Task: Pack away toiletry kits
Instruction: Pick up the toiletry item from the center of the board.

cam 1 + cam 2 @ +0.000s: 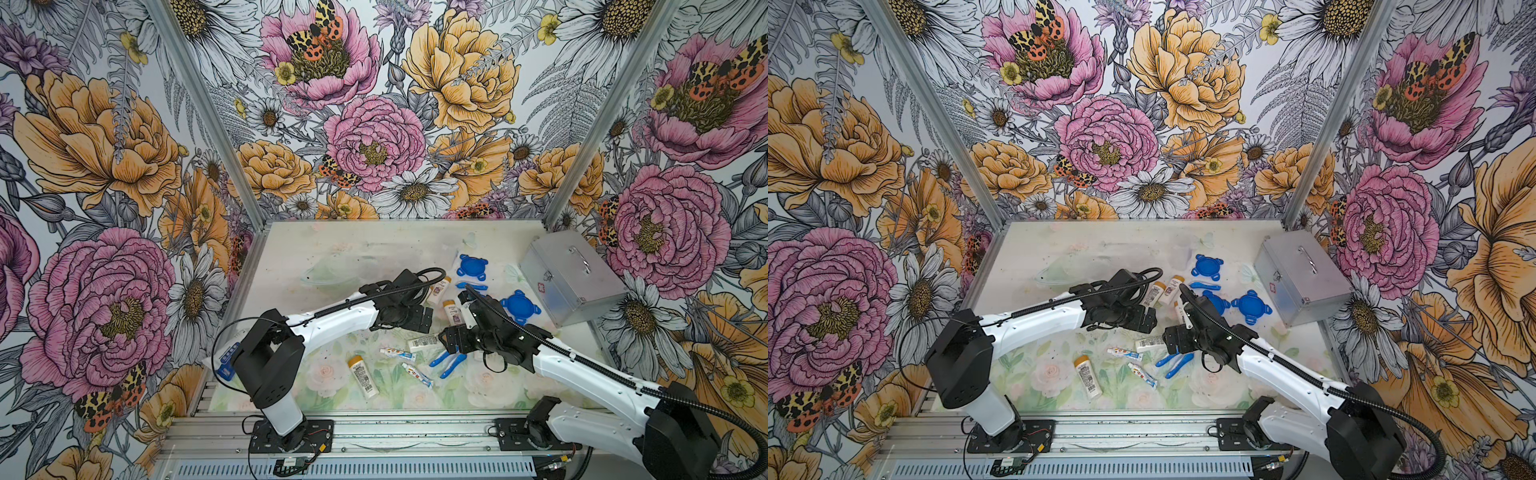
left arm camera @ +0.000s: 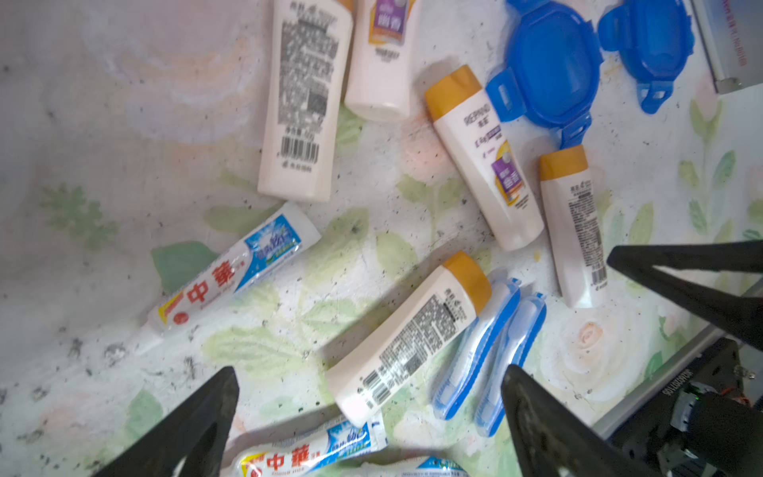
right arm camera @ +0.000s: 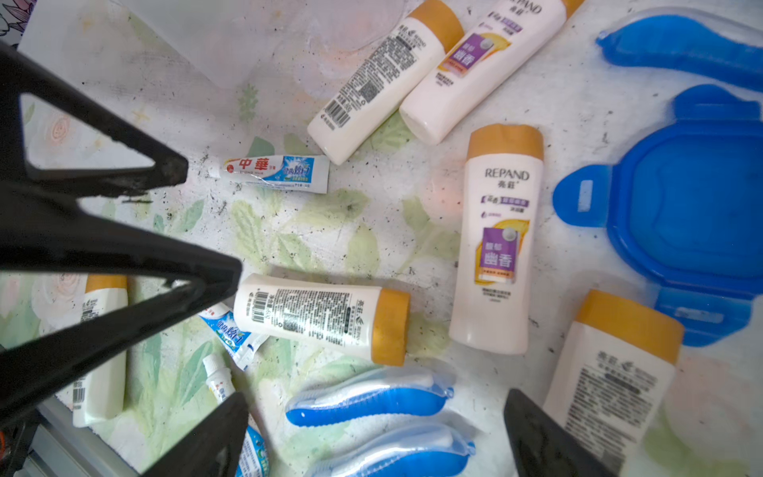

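Left claw (image 2: 371, 373) and right claw (image 3: 377, 394) both gape wide and empty over the bottles (image 1: 363, 376), toothpaste tubes (image 1: 397, 354) and toothbrushes (image 1: 446, 361) strewn on the table (image 1: 374, 249), so packing looks barely started: next, one must settle around a bottle.

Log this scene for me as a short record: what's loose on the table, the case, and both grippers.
orange-capped bottles: six, lying loose on the table
toothpaste tubes: at least three, loose
toothbrushes: three, two side by side
blue lids: three, flat on the table
silver case: closed, at the table's right edge
left gripper: open, empty, above the pile
right gripper: open, empty, above the pile
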`<action>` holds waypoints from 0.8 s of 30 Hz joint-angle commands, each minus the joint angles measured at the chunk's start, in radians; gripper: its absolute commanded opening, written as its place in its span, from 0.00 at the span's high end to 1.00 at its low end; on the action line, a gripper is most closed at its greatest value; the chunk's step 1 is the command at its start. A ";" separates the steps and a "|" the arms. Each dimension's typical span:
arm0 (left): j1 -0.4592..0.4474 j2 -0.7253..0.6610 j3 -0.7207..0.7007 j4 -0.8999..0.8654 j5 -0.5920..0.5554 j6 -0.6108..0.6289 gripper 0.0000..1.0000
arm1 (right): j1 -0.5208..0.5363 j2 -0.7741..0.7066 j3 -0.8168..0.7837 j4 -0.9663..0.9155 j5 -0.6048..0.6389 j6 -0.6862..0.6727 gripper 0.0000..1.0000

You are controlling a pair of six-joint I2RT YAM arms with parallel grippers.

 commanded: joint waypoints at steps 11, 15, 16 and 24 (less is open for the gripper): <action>-0.079 0.285 0.242 -0.131 -0.049 0.207 0.01 | -0.082 -0.139 -0.104 0.022 -0.019 0.079 0.01; -0.089 0.282 0.206 -0.132 -0.057 0.218 0.01 | -0.082 -0.108 -0.090 0.022 -0.018 0.057 0.01; -0.092 0.281 0.195 -0.132 -0.059 0.223 0.01 | -0.082 -0.105 -0.088 0.022 -0.018 0.054 0.01; -0.133 0.332 0.173 -0.158 -0.063 0.233 0.01 | -0.082 -0.105 -0.092 0.031 0.010 0.006 0.00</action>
